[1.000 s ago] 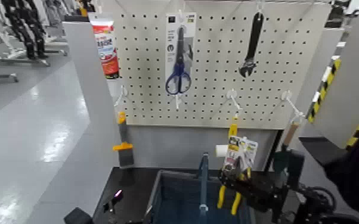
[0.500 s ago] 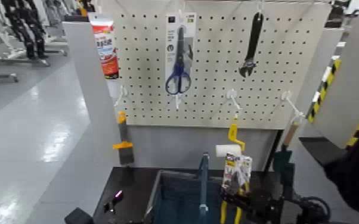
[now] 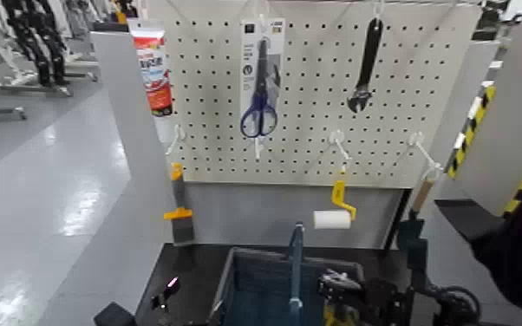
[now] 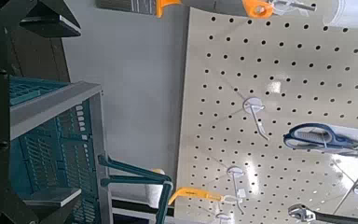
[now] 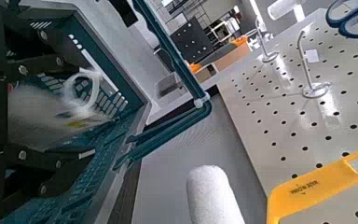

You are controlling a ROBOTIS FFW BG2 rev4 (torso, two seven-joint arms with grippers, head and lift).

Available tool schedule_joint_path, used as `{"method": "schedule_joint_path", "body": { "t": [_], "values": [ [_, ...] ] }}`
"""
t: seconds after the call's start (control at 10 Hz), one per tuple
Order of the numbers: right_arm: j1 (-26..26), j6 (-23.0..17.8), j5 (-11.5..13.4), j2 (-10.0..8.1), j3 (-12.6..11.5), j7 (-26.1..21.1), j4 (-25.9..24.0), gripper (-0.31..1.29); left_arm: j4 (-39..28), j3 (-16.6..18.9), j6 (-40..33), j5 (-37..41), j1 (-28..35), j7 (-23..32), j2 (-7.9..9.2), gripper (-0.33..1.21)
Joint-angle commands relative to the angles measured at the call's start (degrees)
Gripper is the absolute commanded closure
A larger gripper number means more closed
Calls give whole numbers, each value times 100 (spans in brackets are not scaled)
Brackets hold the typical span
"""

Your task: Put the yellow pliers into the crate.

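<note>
Head view: right gripper (image 3: 344,299) low inside dark grey-blue mesh plastic crate (image 3: 251,282), jaws opening to release carded yellow-handled pliers (image 3: 341,310). Left gripper's jaw state: open.

Scissors (image 3: 259,95), wrench (image 3: 366,65), paint roller (image 3: 333,213)

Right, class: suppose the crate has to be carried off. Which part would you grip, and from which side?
Probably the handle bar, taken from above: it stands upright across the crate's middle, clear of the mesh walls. Come down on its left side, since the right gripper is releasing the pliers inside the right half.
</note>
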Motion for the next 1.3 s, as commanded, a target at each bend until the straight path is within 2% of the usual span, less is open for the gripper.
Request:
{"method": "schedule_joint_path", "body": {
  "t": [0.1,0.6,1.0,1.1,1.2,1.3],
  "values": [
    [9,-58,-78,-1,-35,-23,-44,4,0,-3,0,4,0,0,0,10],
    [9,-154,-192,16,-35,-93,-238,4,0,5,0,-4,0,0,0,10],
    [105,-102,-192,16,0,-339,-1231,4,0,5,0,-4,-9,0,0,10],
    [228,-190,-60,25,-44,-524,-1521,4,0,5,9,-4,-9,0,0,10],
    [483,-304,326,78,-132,-858,-1960,5,0,5,9,-4,-9,0,9,10],
    [861,-629,564,218,-237,-1306,-2321,5,-9,14,9,-4,0,0,9,10]
  ]
}}
